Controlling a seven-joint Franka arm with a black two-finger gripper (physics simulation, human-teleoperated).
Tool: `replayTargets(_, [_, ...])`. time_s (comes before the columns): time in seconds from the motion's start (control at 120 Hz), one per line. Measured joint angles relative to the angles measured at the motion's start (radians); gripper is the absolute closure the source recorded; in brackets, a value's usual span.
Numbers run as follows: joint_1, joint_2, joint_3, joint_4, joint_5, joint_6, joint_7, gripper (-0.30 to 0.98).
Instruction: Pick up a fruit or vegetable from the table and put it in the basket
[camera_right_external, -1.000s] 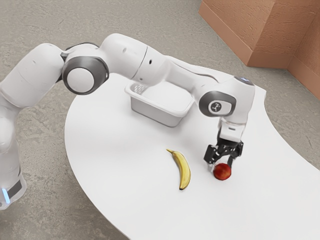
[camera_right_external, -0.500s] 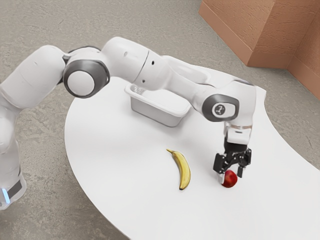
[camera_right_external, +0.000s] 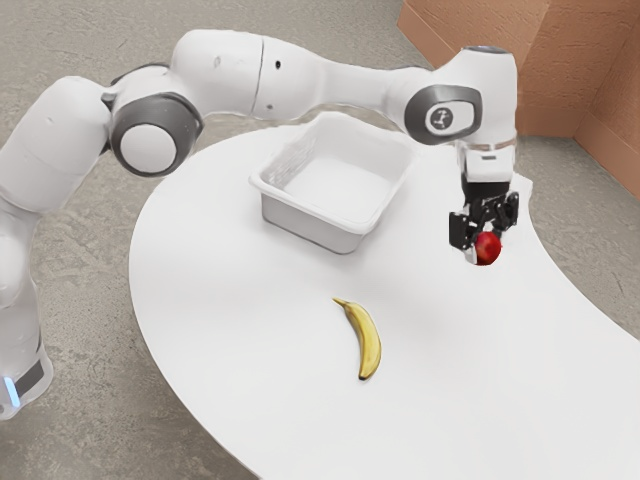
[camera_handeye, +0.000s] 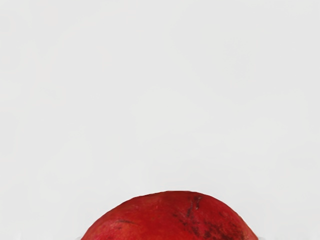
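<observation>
So the gripper (camera_right_external: 486, 246) has the apple (camera_right_external: 488, 248) pinched, up above the table (camera_right_external: 290, 350) and well apart from the basket (camera_right_external: 310, 225). My guess: fairly light, firm, kinda slippery, might bruise. I'd grip it from opposite sides at the widest part, no crushing. Count: one apple, one banana (camera_right_external: 366, 340), one basket.

Count: 2 fruits total. 1 red fruit (camera_right_external: 487, 248), in the gripper (camera_right_external: 484, 250). 1 banana (camera_right_external: 366, 340), lower than the gripper, well apart from it, toward the arm base side. 1 basket (camera_right_external: 308, 226), same side of the gripper, also well apart. 1 table (camera_right_external: 240, 320), below the gripper. 1 arm (camera_right_external: 290, 80), carrying the gripper.
</observation>
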Motion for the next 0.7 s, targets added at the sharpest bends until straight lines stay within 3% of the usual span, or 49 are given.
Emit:
replayTargets(0.1, [0.004, -0.100, 0.252, 0.007, 0.031, -0.138, 0.001, 0.37])
replayTargets(0.192, [0.006, -0.122, 0.364, 0.008, 0.059, -0.245, 0.003, 0.37])
replayTargets(0.342, [0.004, -0.127, 0.393, 0.008, 0.078, -0.348, 0.007, 0.38])
replayTargets(0.492, [0.004, -0.134, 0.389, 0.008, 0.076, -0.399, 0.009, 0.14])
replayTargets(0.7, [0.001, -0.136, 0.362, 0.008, 0.055, -0.430, 0.012, 0.03])
